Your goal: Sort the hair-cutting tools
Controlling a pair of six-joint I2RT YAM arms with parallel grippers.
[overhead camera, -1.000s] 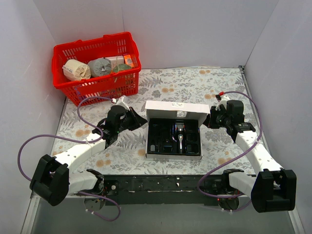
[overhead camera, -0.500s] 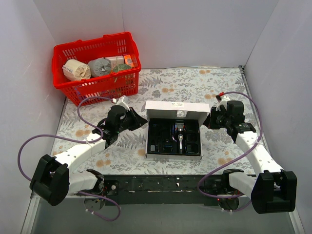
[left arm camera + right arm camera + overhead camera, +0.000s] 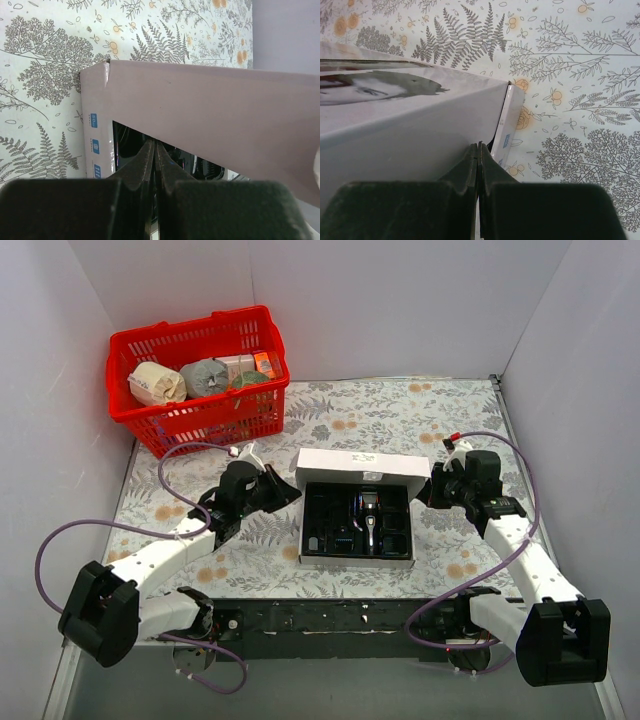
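Tools at the centre of the frame: one slim black hair clipper (image 3: 370,517) with a silvery head lies in the black tray (image 3: 322,502) of a single grey-white kit box (image 3: 356,562), whose lid (image 3: 360,464) stands raised along the far side. The smaller black pieces (image 3: 343,534) beside the clipper are too dark to count. One red basket (image 3: 190,335) sits at the far left corner, holding several wrapped rolls (image 3: 157,383) and packets.

A cloth (image 3: 400,410) printed with ferns and orange blossoms covers the table, which is enclosed by plain pale walls (image 3: 380,300) on three sides. Two white-and-black arms reach in from the near edge, each trailing a purple cable (image 3: 505,445).

The left gripper (image 3: 293,490) is at the box's far left corner and the right gripper (image 3: 427,491) at its far right corner. Both wrist views show the fingers pressed fully together, with the tips just short of the box. Neither pair pinches an edge of the box.
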